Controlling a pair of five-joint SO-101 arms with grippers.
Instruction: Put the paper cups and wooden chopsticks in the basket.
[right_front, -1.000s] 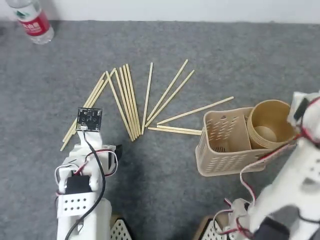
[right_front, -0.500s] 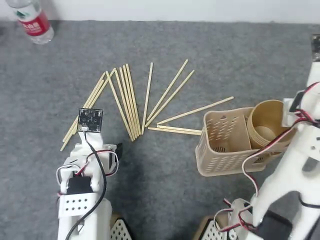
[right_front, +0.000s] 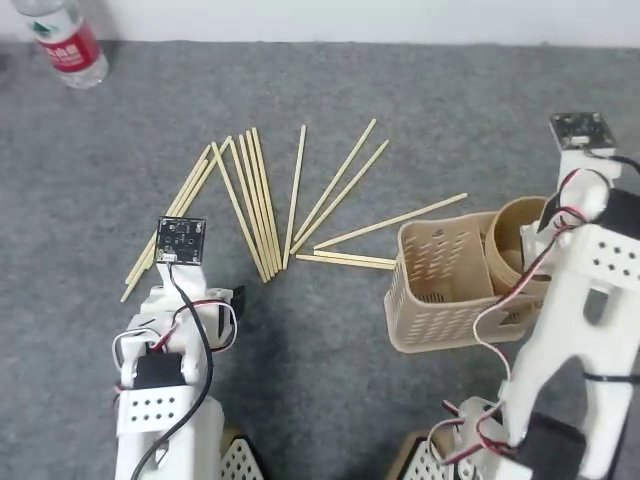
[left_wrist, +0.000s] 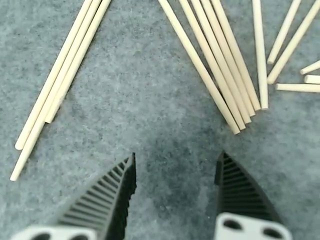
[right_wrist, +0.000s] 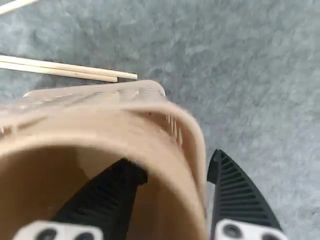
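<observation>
step: cup (right_wrist: 55, 185) sits in basket (right_wrist: 185, 130), chopsticks (left_wrist: 220, 70) not yet in | right gripper (right_wrist: 176, 165): jaws apart, cup rim and basket wall seemingly between them | left gripper (left_wrist: 177, 156): jaws apart, chopsticks just ahead | next probably needs: right close, pinch cup rim and basket wall

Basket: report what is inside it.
Nested paper cups sit in one compartment of the basket; no chopsticks are in the other. The right arm covers part of the cups and that corner of the basket.
</observation>
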